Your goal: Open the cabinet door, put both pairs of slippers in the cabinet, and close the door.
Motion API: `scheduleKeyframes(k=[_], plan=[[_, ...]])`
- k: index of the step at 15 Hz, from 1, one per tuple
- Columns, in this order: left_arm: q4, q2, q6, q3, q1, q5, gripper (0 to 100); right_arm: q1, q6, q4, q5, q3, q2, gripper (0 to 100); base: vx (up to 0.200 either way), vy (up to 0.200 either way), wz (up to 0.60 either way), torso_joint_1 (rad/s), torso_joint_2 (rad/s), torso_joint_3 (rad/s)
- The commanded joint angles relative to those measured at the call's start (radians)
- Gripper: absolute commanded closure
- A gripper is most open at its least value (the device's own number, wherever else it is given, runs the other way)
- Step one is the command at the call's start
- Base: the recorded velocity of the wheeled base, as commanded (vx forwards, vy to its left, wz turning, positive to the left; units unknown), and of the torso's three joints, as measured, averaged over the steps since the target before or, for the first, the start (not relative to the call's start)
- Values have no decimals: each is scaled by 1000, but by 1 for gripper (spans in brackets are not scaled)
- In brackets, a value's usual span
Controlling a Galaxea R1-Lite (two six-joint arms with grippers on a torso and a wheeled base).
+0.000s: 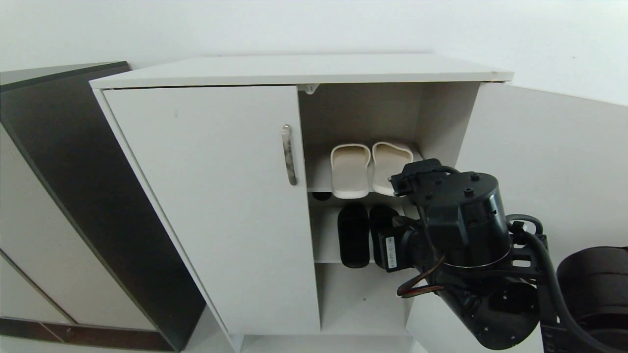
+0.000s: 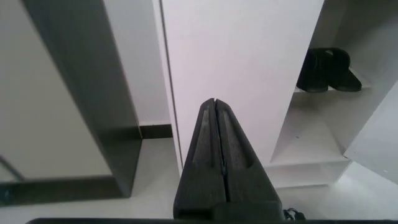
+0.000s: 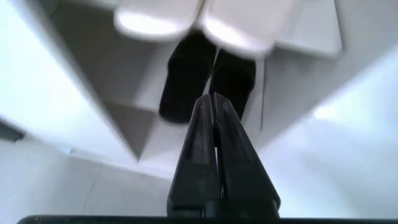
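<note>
White slippers (image 1: 370,169) and black slippers (image 1: 365,235) sit on their shelves — the right tool (image 3: 214,102), pinched together and empty, should draw clear, then push the open door (image 1: 539,162) from outside.

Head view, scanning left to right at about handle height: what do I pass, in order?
dark panel → closed cabinet door → door handle → cream slippers → open cabinet door
</note>
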Motion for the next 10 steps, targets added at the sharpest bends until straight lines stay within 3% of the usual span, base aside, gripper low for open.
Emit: scheduleKeyframes(k=[1, 10], plan=[[0, 1, 0, 0, 0, 0, 100, 0, 0, -1, -2, 3, 7, 100, -200, 0, 0, 7, 2, -2], [0, 1, 0, 0, 0, 0, 100, -8, -3, -5, 0, 28, 2, 100, -200, 0, 0, 0, 4, 1]])
